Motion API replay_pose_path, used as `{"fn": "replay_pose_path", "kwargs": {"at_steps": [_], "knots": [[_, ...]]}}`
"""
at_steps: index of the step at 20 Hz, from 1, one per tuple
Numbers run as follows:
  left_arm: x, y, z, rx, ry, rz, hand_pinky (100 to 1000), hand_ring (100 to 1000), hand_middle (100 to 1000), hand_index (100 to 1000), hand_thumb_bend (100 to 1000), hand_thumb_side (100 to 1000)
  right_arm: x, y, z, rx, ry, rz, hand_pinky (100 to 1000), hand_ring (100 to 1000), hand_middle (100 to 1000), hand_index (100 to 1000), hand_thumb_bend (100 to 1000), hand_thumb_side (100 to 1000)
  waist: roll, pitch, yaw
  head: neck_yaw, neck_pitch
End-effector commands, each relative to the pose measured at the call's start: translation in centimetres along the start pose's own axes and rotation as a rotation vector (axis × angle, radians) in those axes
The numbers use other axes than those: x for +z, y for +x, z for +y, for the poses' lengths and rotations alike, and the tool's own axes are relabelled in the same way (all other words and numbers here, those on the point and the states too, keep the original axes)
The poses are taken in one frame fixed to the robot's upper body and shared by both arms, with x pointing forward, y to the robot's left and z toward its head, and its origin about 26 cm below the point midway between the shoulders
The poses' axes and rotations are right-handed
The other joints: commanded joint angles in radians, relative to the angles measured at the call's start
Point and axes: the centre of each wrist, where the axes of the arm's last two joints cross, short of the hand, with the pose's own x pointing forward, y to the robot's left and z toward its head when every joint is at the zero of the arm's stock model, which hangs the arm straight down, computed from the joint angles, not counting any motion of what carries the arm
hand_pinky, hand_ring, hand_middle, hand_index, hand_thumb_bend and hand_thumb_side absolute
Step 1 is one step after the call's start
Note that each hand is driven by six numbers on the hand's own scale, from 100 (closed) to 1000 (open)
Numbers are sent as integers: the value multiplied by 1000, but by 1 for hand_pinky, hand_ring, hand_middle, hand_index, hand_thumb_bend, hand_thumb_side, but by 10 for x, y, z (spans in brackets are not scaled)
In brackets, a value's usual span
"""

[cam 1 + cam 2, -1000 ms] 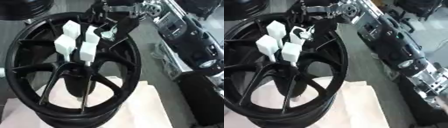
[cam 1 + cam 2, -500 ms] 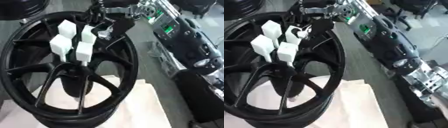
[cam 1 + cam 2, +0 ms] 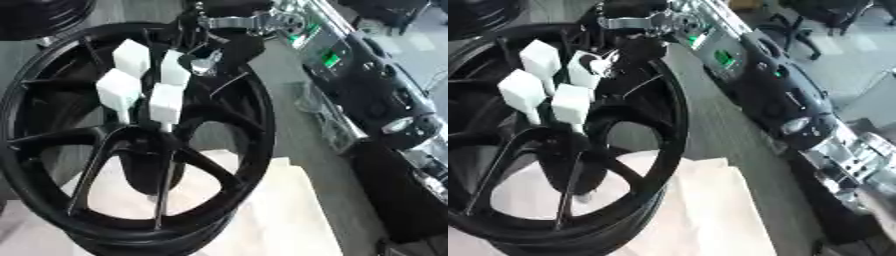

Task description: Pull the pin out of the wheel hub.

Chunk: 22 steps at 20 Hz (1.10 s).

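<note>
A black spoked wheel hub (image 3: 249, 150) stands tilted on a pale sheet. Several white block-headed pins stick out of its centre; the upper right pin (image 3: 173, 69) is the one my right hand (image 3: 214, 52) is at. My right arm (image 3: 367, 85) comes in from the right edge and runs up along the wheel's rim to the top. The hand's dark fingers curl at the pin's block, with a silver fingertip (image 3: 606, 63) touching its right side. The other white pins (image 3: 120, 88) stand free. My left hand shows in neither view.
A second black wheel (image 3: 44, 15) lies at the top left corner. The pale sheet (image 3: 280, 215) covers the surface under the hub. Grey floor runs between the rim and my arm. A dark chair (image 3: 833, 15) stands at the far top right.
The whole picture has shifted a little, so the head has moved. My right hand stays at the same upper right pin, and the pins stand as before.
</note>
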Motion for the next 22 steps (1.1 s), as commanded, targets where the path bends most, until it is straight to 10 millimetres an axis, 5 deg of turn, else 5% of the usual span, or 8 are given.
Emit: {"fn": "replay_pose_path", "kwargs": {"at_steps": [1, 22], "knots": [[-4, 7, 7, -27, 6, -22, 890, 955, 956, 811, 135, 1000, 5, -4, -7, 19, -10, 24, 645, 732, 761, 942, 100, 909, 8, -10, 1, -4, -2], [-6, 8, 6, -31, 6, -28, 889, 956, 955, 810, 132, 1000, 5, -10, -3, 29, 0, 46, 645, 734, 759, 944, 100, 974, 9, 7, -3, -14, -2]]}}
